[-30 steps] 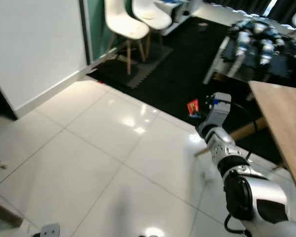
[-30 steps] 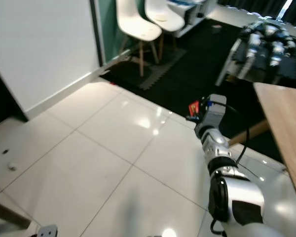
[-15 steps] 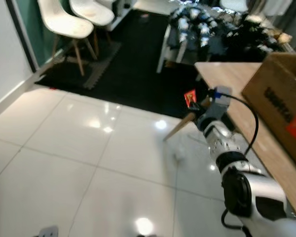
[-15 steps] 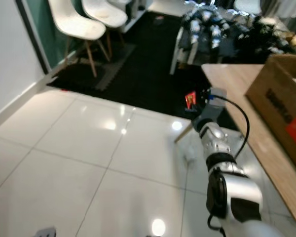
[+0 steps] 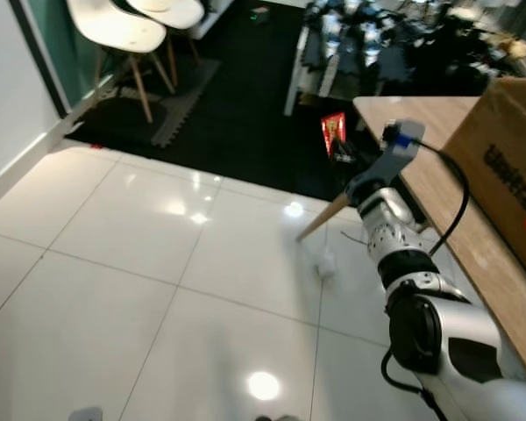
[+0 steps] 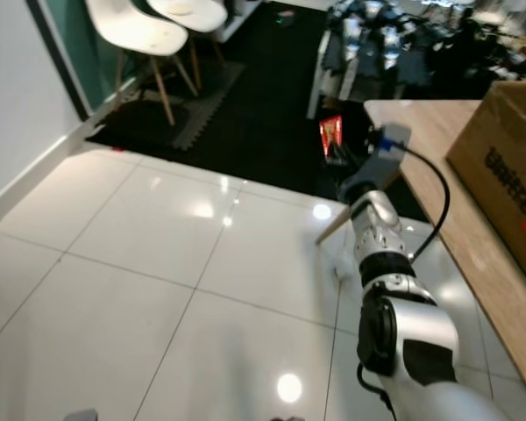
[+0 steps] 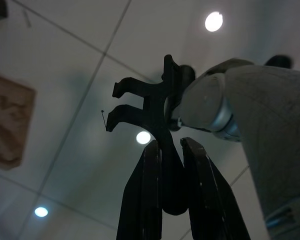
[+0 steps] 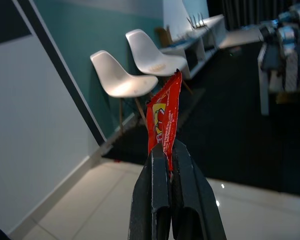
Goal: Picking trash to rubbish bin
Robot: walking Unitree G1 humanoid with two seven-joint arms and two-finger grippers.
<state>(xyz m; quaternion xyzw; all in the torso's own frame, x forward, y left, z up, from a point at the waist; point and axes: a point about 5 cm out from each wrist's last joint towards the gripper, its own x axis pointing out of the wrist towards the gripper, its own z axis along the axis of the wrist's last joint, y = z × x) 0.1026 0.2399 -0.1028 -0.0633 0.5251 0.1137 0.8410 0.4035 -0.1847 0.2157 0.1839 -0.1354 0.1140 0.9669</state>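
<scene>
So the only container around is a brown cardboard box (image 5: 508,167) sitting on the wooden desk (image 5: 438,167) on the robot's right, and it's cut off at the frame edge, so whatever is inside can't be seen. No rubbish bin can be made out among the things in the background.

Lots of stuff is hard to read here. Behind the desk there's a dark jumble of gear (image 5: 377,44) on a white-legged stand, too blurry to name. Two white chairs (image 6: 158,35) stand at the far left on a dark mat, their tops cropped. A small pale scrap (image 5: 325,264) lies on the glossy white floor tiles (image 5: 158,263) near the slanted desk leg (image 5: 324,217), but what it is can't be told.

The right pincer (image 8: 166,150) is stretched forward over the edge of the black carpet, fingers pressed nearly together on a red snack wrapper (image 8: 164,120) that sticks up beyond the fingertips, off the floor. The head views show the same red wrapper at the end of the silver right arm (image 5: 394,246).

The left pincer (image 7: 171,145) hangs low, fingers slightly apart with a dark bracket-like part seen between them; whether they touch it can't be told. A grey rounded limb (image 7: 250,115) sits beside it.
</scene>
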